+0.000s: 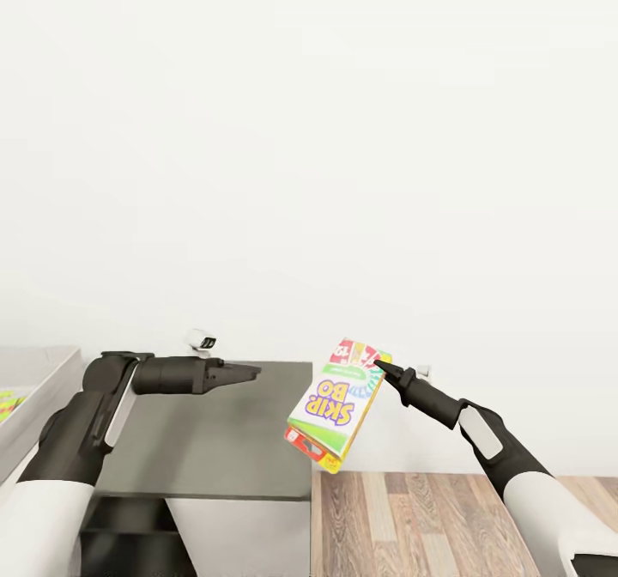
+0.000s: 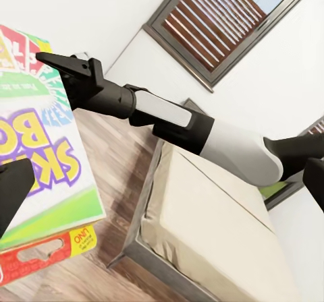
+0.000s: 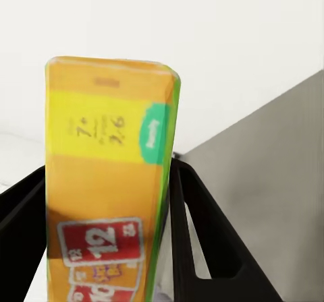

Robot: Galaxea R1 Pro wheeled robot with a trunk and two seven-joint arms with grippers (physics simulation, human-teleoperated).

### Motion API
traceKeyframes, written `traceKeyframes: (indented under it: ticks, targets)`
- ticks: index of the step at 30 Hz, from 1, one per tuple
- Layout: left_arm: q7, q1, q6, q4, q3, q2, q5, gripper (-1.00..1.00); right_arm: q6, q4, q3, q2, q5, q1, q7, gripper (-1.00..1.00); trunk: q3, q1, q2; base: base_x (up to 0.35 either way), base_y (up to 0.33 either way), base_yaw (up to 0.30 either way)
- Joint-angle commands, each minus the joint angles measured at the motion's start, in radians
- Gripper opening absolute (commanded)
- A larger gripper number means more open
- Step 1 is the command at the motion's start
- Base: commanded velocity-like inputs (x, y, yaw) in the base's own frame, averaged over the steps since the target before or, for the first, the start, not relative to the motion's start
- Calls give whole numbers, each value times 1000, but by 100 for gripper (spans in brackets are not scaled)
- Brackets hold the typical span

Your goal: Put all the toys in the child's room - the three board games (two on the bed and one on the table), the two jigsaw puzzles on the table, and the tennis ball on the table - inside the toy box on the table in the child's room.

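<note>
From the head view, nearest us are our own two arms, and the right claw [image 1: 378,366] is pinching one SKIP-BO box [image 1: 336,403] by its top corner, so the box hangs tilted in the air over the wood floor [image 1: 429,517], just beside the edge of a dark grey counter [image 1: 215,440]. The left claw [image 1: 249,372] points out level over that counter, holding nothing; whether it is parted we cannot tell from here. At the far left edge we catch one grey toy box [image 1: 39,379] with a strip of bright colour inside.

Over to the left wrist view: one box, the SKIP-BO box [image 2: 40,160], with the right claw [image 2: 50,61] closed on its upper edge, and one bed [image 2: 216,241] with a beige mattress below.

Right wrist view now: the box's narrow yellow end [image 3: 108,174] sits squeezed between the two black fingers [image 3: 202,248].

We'd judge it light, stiff cardboard with a glossy, slippery skin. A corner pinch lets it swing, so a hold nearer the middle of a long edge should carry it steadier. Our count: one game in hand, two arms, one bin.
</note>
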Motion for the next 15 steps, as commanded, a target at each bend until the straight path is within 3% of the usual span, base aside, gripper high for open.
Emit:
traceKeyframes:
  ticks: [1, 8, 15]
  targets:
    - [-4, -1, 11, 0, 0, 0, 0, 100, 7, 0, -2, 0, -3, -1, 1, -100, -1, 0, -1, -108, 0, 0]
    - [-4, -1, 11, 0, 1, 0, 0, 100, 7, 0, -2, 1, -3, -1, 1, -100, -1, 0, -1, -214, 0, 0]
    - [-8, 0, 10, 0, 11, 7, 0, 100, 7, 0, -2, 0, -4, -1, 2, -100, -1, 0, -1, -43, 0, 0]
